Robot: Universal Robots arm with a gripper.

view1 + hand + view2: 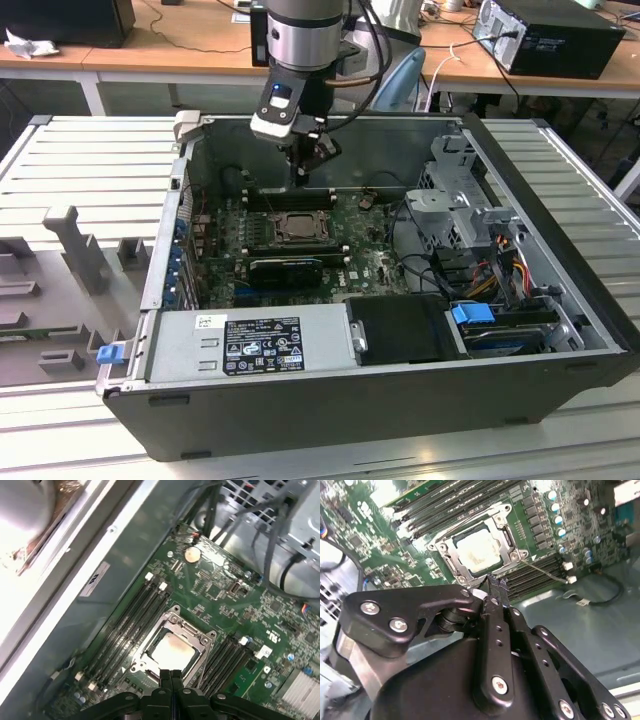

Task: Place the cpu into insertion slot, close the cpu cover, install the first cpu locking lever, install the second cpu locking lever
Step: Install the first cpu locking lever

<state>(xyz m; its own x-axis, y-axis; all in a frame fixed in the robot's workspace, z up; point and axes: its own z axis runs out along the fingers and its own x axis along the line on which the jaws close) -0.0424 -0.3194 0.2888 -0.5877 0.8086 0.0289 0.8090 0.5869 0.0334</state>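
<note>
The cpu (477, 549) shows its pale metal face, lying flat in the insertion slot (299, 228) on the green board. Around it lies the cpu cover (506, 528), a silvery frame that is down over the chip; the cpu (171, 650) and cover (194, 633) also appear in the first wrist view. A thin wire lever (547, 573) sticks out past one socket corner. My gripper (298, 178) hangs just above the socket's far edge, by the case's back wall. In both wrist views its black fingertips (165, 679) are pressed together with nothing between them, close to the socket rim (465, 577).
Long black memory slots (131, 620) flank the socket on both sides. A black card (285, 268) lies in front of it, the grey power supply box (250, 345) nearer still. Drive cage (465, 205) and cables (500, 275) fill the exterior view's right.
</note>
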